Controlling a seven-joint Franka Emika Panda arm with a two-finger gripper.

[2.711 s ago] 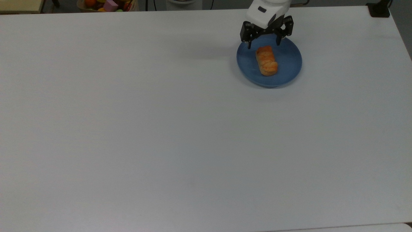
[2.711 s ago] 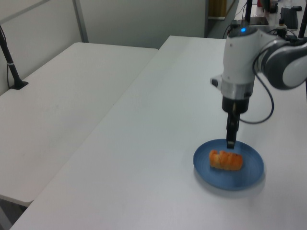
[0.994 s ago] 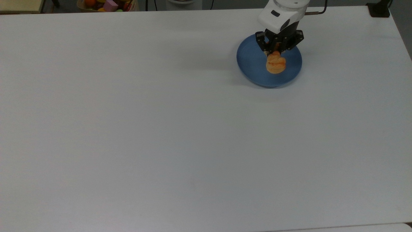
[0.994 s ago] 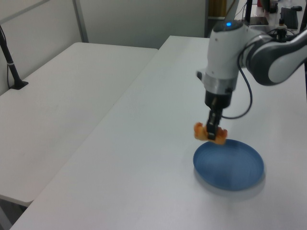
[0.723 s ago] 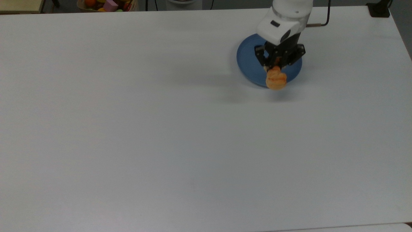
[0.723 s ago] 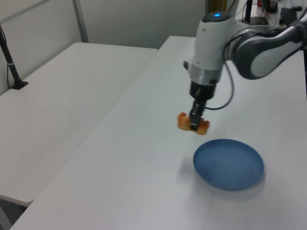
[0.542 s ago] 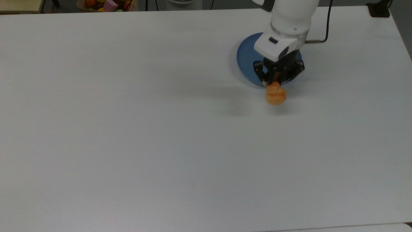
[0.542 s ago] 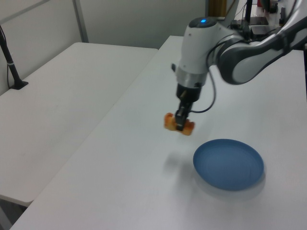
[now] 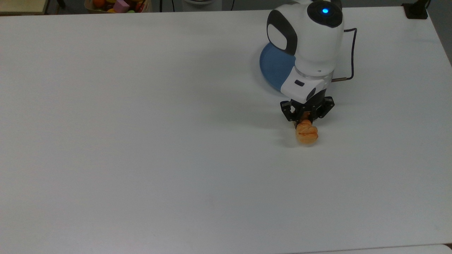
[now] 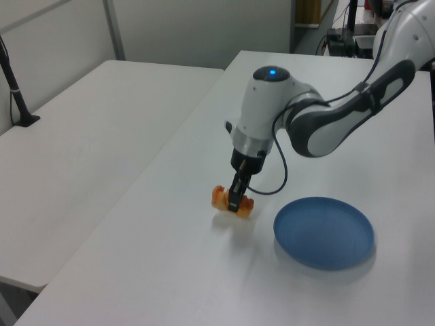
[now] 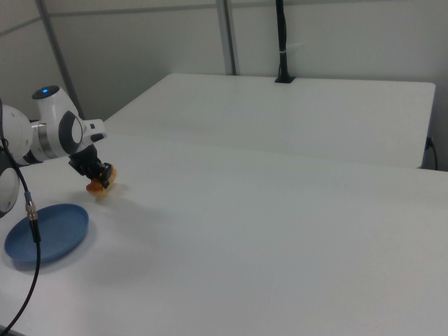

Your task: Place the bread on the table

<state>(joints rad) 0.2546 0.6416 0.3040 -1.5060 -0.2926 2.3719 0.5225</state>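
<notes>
So the tool (image 9: 305,121) is clamped on the bread (image 9: 307,134), gripping it across the middle with a golden end sticking out on either side of the black fingers (image 10: 236,198). In the left view you can see the roll (image 10: 232,199) sitting crosswise in the grip, just above the white surface (image 9: 141,141), with a soft shadow right under it. I can't tell for sure whether the bottom of the bread is touching the surface or hanging a hair above it.

The blue plate (image 10: 324,231) has nothing on it and the bread is off to the side of it, near the rim but apart from it. In the top view the plate (image 9: 275,68) is partly covered by the white arm (image 9: 310,46), and the bread is below the plate in the top view, past its edge, over bare surface. In the right view the bread (image 11: 100,187) is above the plate (image 11: 46,232) and a bit toward the right view's right.

The arm's wrist has a blue light (image 9: 324,10) glowing on top, and a black cable (image 9: 351,56) loops out beside it. Away from the plate, at the top edge of the top view beyond the surface, there's a bin of colourful toys (image 9: 118,5).
</notes>
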